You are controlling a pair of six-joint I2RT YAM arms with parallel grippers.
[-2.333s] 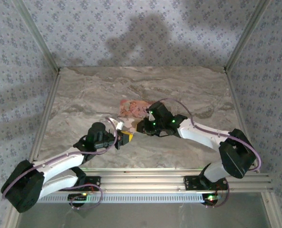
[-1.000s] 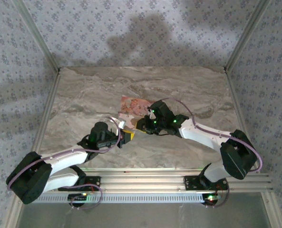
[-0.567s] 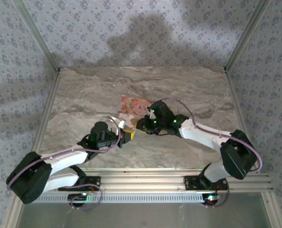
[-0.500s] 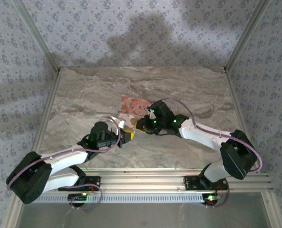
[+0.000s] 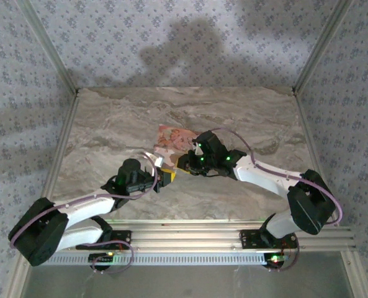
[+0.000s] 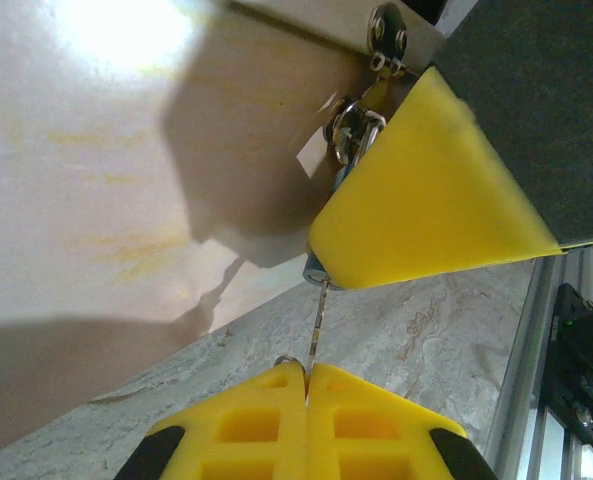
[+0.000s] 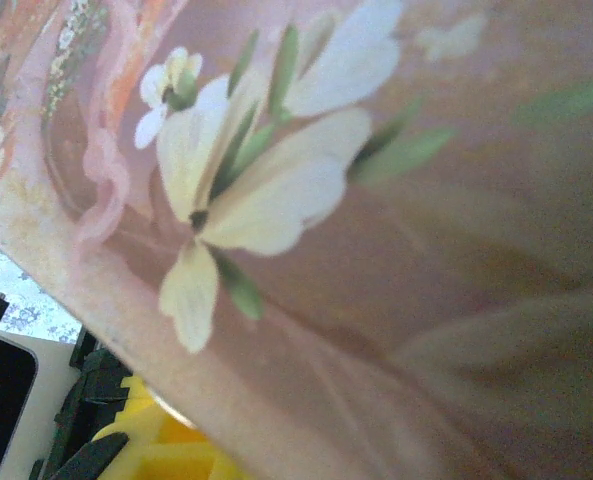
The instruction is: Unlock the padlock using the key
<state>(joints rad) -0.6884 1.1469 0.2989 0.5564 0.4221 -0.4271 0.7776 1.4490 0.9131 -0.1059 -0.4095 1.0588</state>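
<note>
Left gripper (image 5: 165, 177), yellow-fingered, clenched tight on a thin silver metal key (image 6: 317, 330): in the left wrist view its two fingertips (image 6: 281, 385) meet along a closed seam, and the key's blade rises from that seam. Blade tip touches the padlock (image 6: 316, 269), of whose body little shows beyond a small dark rounded end tucked under the lower edge of the right gripper's (image 5: 180, 163) broad yellow finger (image 6: 426, 190). Whether the right gripper's jaws clamp the padlock or merely stand about it cannot be told. Above the yellow finger, the padlock's steel shackle hangs from a silver riveted metal plate (image 6: 381, 35). Seen from above, both grippers meet nose to nose near the middle of the grey marble-patterned tabletop (image 5: 246, 112), the left arm reaching in from the near left, the right arm from the near right. Pink floral printed box stands just behind them; in the right wrist view it appears close and blurred, its cream flower (image 7: 246, 190) large
</note>
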